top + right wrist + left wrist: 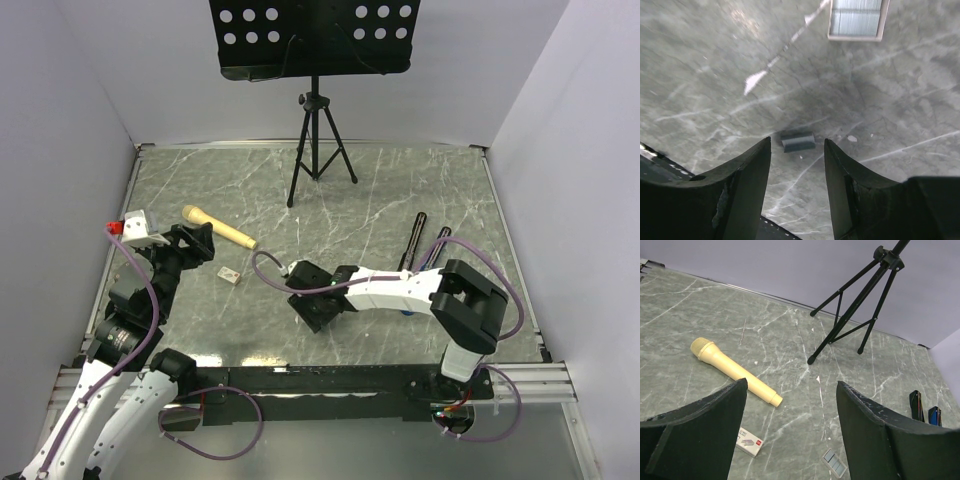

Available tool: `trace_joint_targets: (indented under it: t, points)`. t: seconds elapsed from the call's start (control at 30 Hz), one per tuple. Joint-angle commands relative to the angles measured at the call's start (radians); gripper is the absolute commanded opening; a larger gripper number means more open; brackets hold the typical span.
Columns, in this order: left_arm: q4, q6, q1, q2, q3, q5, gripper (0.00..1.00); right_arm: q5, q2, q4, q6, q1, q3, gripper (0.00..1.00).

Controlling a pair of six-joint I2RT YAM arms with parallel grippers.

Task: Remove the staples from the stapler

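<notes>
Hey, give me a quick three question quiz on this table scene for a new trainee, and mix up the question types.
1. True or false: the right gripper is clamped on the staples.
2. Multiple choice: which lies nearest the left gripper? A the cream microphone; B the stapler; C the tripod.
3. Fill in: the stapler lies toward the robot's ____ side.
Key: 1 false, its jaws stand apart and the strip lies loose; 2 A; 3 right.
</notes>
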Motion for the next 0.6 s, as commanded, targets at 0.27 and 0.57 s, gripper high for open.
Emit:
trace_joint_targets:
  t: [0.27, 0.57]
  points:
    - [0.028, 0.012, -0.001, -0.001, -0.005, 0.003, 0.76, 0.001, 0.041, 0.022, 0.03, 0.032, -0.008, 0.51]
    - [0.026, 0.01, -0.001, -0.003, -0.005, 0.004, 0.76, 0.031, 0.04, 0.008, 0.045, 0.047, 0.005, 0.42]
